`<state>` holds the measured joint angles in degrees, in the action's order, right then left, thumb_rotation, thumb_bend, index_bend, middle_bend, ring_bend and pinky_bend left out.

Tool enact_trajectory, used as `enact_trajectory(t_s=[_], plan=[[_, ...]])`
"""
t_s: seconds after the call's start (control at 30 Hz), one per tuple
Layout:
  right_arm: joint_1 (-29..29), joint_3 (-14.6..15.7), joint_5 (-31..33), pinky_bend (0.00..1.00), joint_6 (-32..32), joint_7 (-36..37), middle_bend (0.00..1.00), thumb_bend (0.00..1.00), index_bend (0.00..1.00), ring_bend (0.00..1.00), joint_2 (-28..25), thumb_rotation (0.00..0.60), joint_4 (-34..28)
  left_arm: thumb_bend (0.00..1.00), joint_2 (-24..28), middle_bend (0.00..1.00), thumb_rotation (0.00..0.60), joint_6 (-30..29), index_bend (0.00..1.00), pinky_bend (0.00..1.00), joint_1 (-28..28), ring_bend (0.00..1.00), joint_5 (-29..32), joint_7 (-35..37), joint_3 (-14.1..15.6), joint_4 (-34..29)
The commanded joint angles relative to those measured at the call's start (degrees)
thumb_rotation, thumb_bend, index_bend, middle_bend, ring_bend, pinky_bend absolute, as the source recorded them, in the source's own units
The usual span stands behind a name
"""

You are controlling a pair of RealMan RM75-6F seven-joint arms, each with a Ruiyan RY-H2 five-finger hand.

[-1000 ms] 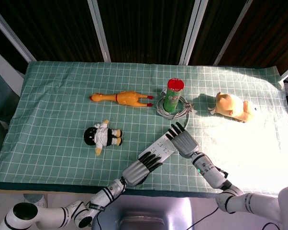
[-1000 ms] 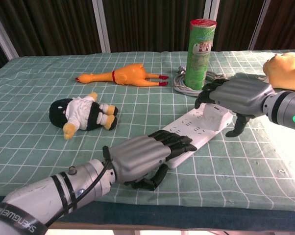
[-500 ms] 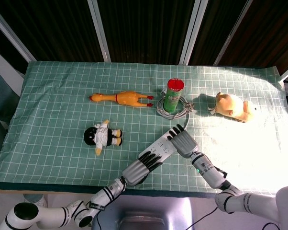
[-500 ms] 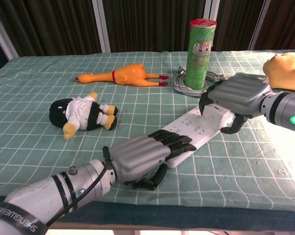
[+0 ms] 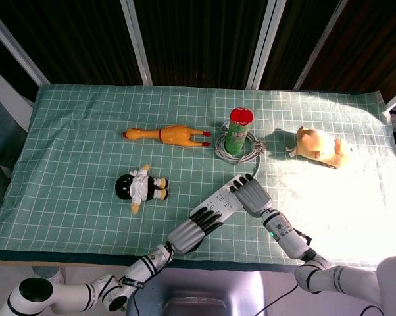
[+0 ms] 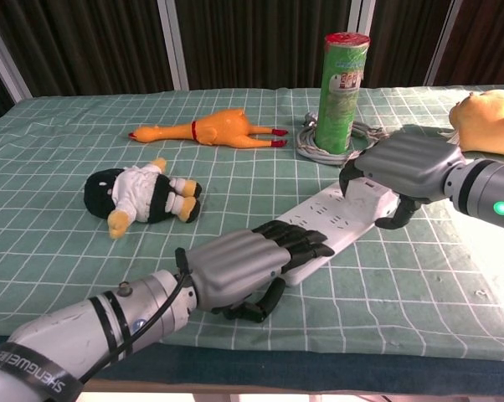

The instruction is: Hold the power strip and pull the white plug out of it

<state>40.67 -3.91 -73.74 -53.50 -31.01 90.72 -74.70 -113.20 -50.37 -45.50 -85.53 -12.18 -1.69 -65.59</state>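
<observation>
- Chest view gets us in close: the left hand [image 6: 235, 266] lies over the near end of the white power strip [image 6: 340, 219], fingers draped on top, thumb curled under the near edge, resting on it.
- Same view, the right hand [image 6: 394, 165] arches over the far end of the strip, fingertips down on top and thumb hooked round the right side.
- The white plug is partly hidden under that palm, so whether the right hand is clamped on it I cannot tell.
- Head view gives the layout from above: the strip [image 5: 218, 204] lies slanted on the near middle of the tabletop, left hand [image 5: 193, 232] at its near-left end, right hand [image 5: 250, 196] at its far-right end.
- Both the head view and the chest view show the coiled grey cable [image 5: 241, 149] ringing the foot of the green can [image 5: 238, 129].
- Rubber chicken [image 5: 166, 134] lies far left of the can, the black-and-white doll [image 5: 141, 187] near left, the yellow plush [image 5: 320, 146] far right.
- The tabletop wears a green cloth with a white grid [image 5: 79, 151]; strong light washes out its right side.
- Behind it, dark panels split by pale frame bars [image 5: 136, 41].
</observation>
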Motion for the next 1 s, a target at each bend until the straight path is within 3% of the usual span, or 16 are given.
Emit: enact_trajectory(t_s=[0.03, 0.23, 0.8, 1.0], plan=[[-0.1, 0.0, -0.2, 0.39, -0.3, 0.0, 0.43, 0.41, 0.62, 0.35, 0.2, 0.600, 0.2, 0.82, 0.0, 0.00, 0.599, 0.0, 0.00, 0.03, 0.0, 0.00, -0.1, 0.0, 0.1, 0.0], [-0.2, -0.2, -0.5, 0.45, -0.7, 0.8, 0.51, 0.50, 0.72, 0.45, 0.6, 0.600, 0.3, 0.82, 0.1, 0.00, 0.600, -0.1, 0.00, 0.03, 0.4, 0.00, -0.1, -0.4, 0.6, -0.4], [-0.5, -2.1, 1.9, 0.48, 0.1, 4.9, 0.57, 0.51, 0.80, 0.52, -1.1, 0.600, -3.3, 0.82, -0.9, 0.00, 0.599, 0.1, 0.00, 0.03, 0.1, 0.00, -0.4, -2.1, 0.7, 0.4], [-1.5, -0.7, -1.9, 0.51, -3.1, 6.0, 0.59, 0.52, 0.84, 0.54, -1.5, 0.600, -3.3, 0.82, -1.0, 0.00, 0.599, 0.1, 0.00, 0.03, 0.0, 0.00, -0.1, -2.1, 0.4, 0.7]])
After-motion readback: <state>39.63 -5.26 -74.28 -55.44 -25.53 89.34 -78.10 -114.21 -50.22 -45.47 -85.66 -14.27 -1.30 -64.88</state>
